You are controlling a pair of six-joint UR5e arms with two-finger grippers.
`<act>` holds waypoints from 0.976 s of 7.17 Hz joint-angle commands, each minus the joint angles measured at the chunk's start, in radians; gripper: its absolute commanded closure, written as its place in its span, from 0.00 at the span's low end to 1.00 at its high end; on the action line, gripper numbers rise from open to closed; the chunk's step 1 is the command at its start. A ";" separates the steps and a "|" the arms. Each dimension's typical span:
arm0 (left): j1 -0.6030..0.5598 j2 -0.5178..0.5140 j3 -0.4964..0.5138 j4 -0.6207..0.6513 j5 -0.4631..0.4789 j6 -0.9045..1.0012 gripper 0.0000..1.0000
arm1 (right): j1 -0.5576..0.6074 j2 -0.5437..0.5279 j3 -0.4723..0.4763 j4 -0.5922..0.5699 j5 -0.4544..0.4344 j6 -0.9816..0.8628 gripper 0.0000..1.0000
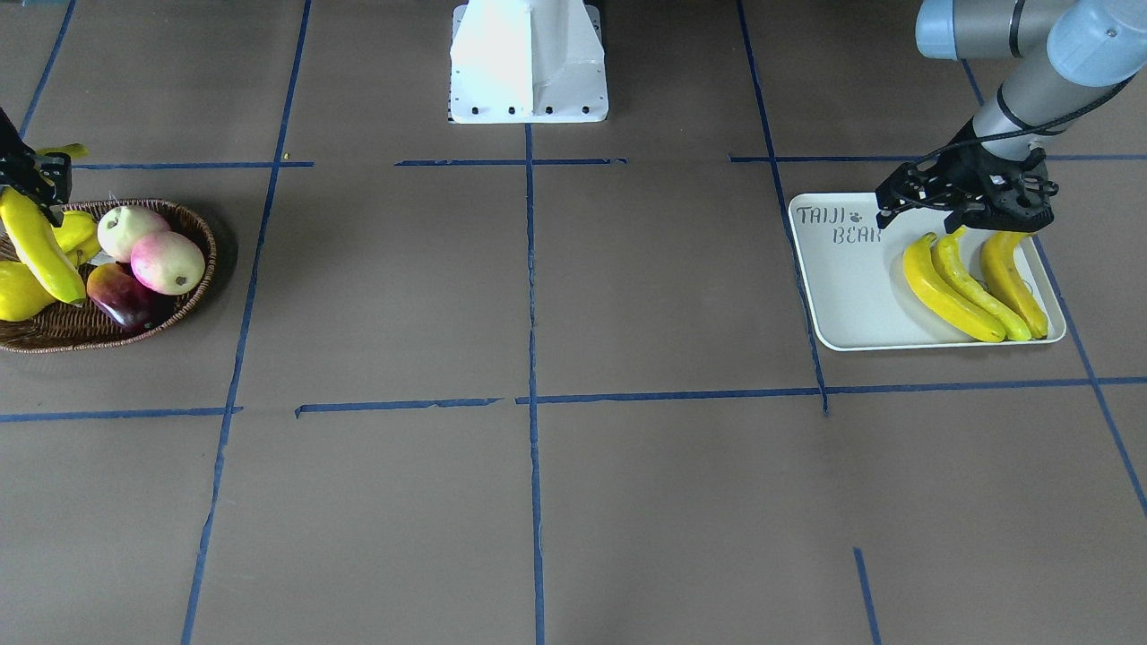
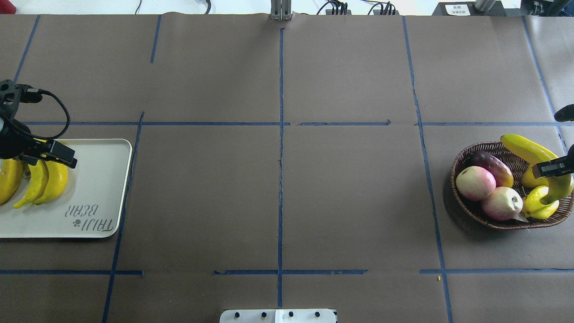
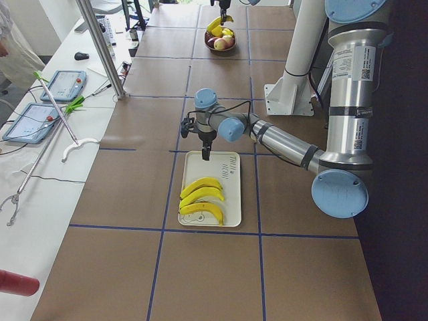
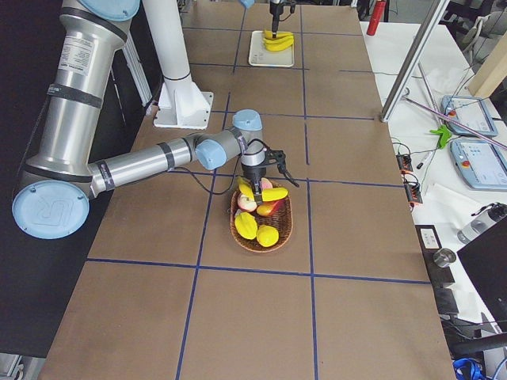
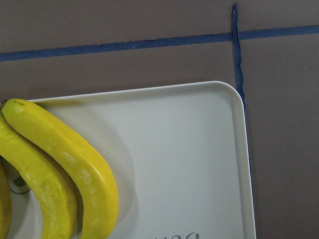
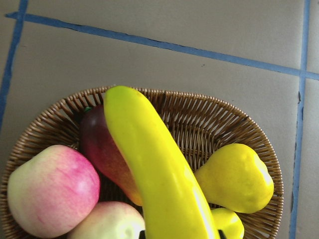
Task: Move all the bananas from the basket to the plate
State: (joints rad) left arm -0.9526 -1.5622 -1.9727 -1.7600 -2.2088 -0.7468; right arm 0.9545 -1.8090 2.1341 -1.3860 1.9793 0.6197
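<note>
Three yellow bananas (image 1: 977, 282) lie side by side on the white "TAIJI BEAR" plate (image 1: 842, 340). My left gripper (image 1: 963, 224) hovers just over their upper ends, open and holding nothing. The left wrist view shows two of those bananas (image 5: 65, 164) on the plate (image 5: 199, 149). At the other end of the table my right gripper (image 2: 556, 168) is shut on a fourth banana (image 2: 527, 150), held tilted above the fruit in the brown wicker basket (image 2: 466, 211). In the right wrist view this banana (image 6: 154, 169) runs across the basket (image 6: 199, 99).
The basket also holds two pink-green round fruits (image 2: 475, 183), a dark red mango (image 2: 493, 163) and a yellow pear (image 6: 234, 177). The robot's white base (image 1: 529, 63) stands at mid table. Blue tape lines cross the brown table between basket and plate.
</note>
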 commanded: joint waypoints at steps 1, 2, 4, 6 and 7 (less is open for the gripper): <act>0.003 -0.031 0.002 0.000 -0.006 -0.052 0.00 | -0.012 0.122 -0.017 -0.005 0.088 0.002 0.97; 0.012 -0.060 0.003 0.004 -0.006 -0.107 0.00 | -0.049 0.213 -0.057 -0.005 0.122 0.005 0.96; 0.064 -0.126 0.002 0.004 -0.009 -0.372 0.00 | -0.120 0.360 -0.092 -0.004 0.121 0.008 0.96; 0.122 -0.258 0.005 0.005 -0.002 -0.660 0.00 | -0.174 0.468 -0.094 -0.005 0.112 0.056 0.96; 0.153 -0.315 0.006 0.005 0.000 -0.786 0.00 | -0.231 0.515 -0.097 -0.005 0.063 0.098 0.95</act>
State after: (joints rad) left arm -0.8396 -1.7997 -1.9689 -1.7560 -2.2126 -1.3653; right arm 0.7789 -1.3560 2.0400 -1.3908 2.0807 0.6712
